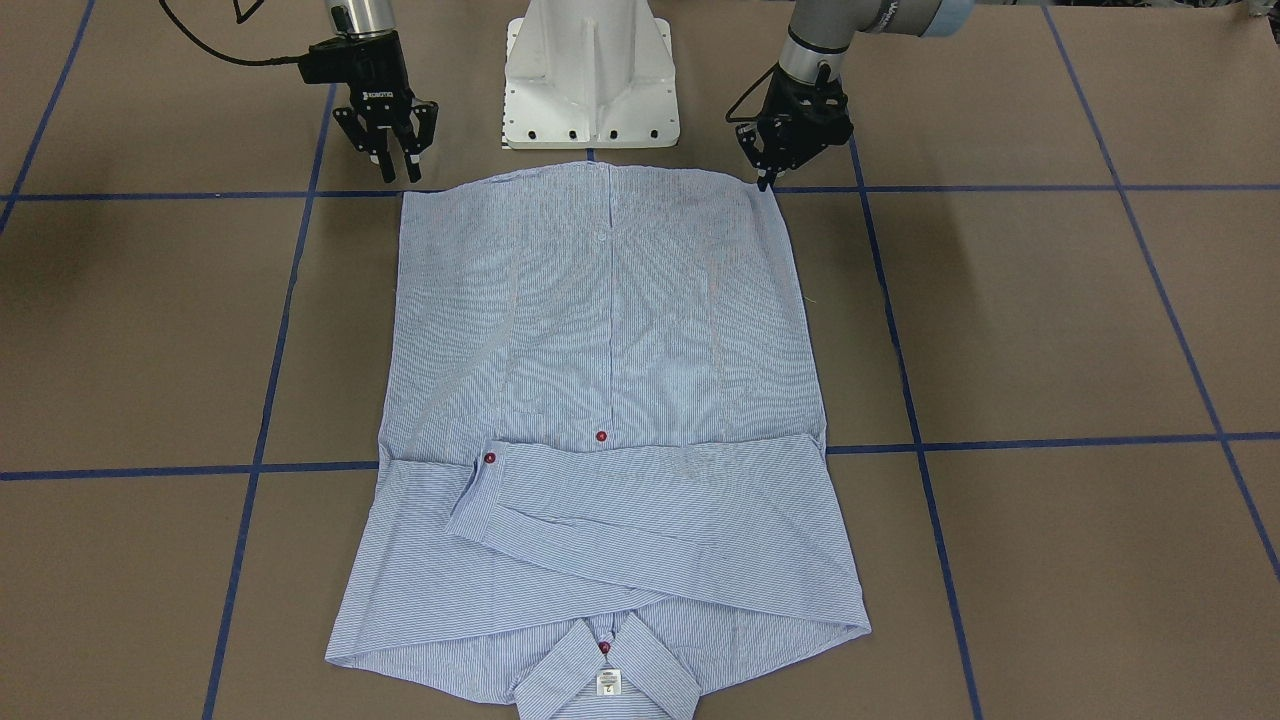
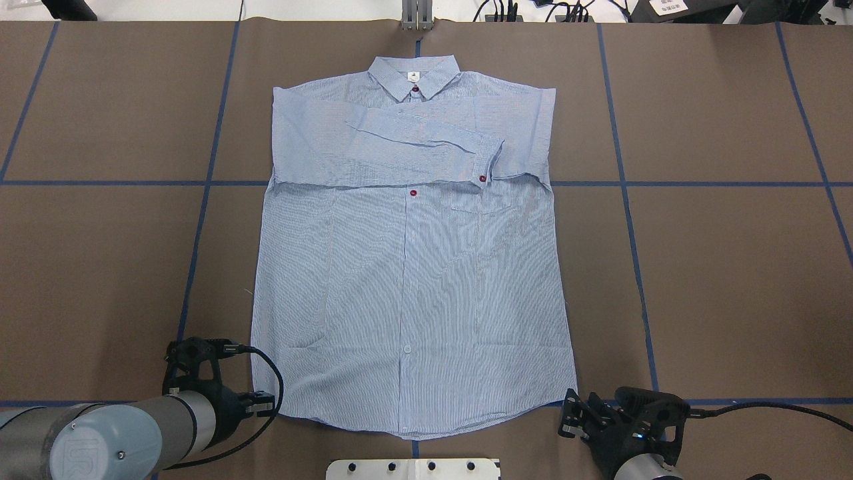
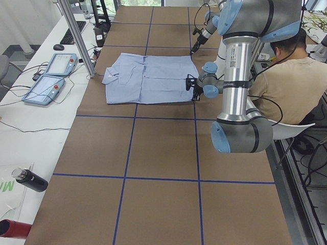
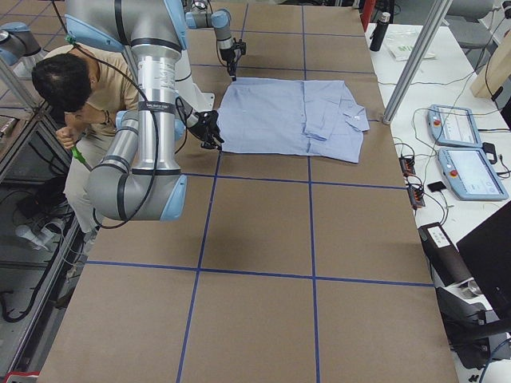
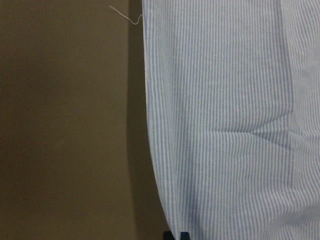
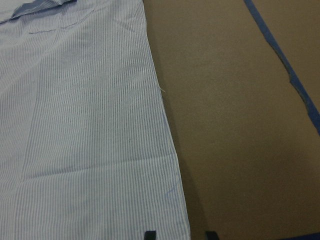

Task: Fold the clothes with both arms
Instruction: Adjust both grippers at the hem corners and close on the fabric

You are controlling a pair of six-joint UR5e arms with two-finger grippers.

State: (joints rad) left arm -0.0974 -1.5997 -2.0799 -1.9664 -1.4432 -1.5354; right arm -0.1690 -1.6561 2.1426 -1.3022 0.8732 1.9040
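Shirt (image 1: 600, 330) lies flat; I have the left hand (image 1: 766, 178) narrow at one hem corner (image 1: 776, 193), right hand (image 1: 397, 172) parted by the other, to lift both together.

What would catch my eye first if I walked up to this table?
A light blue striped shirt lies flat in the middle of the brown table, with its sleeves folded across the chest and dark red buttons showing. At its two hem corners, on either side of the white base, the left arm's fingers and the right arm's fingers point down at the cloth's edge.
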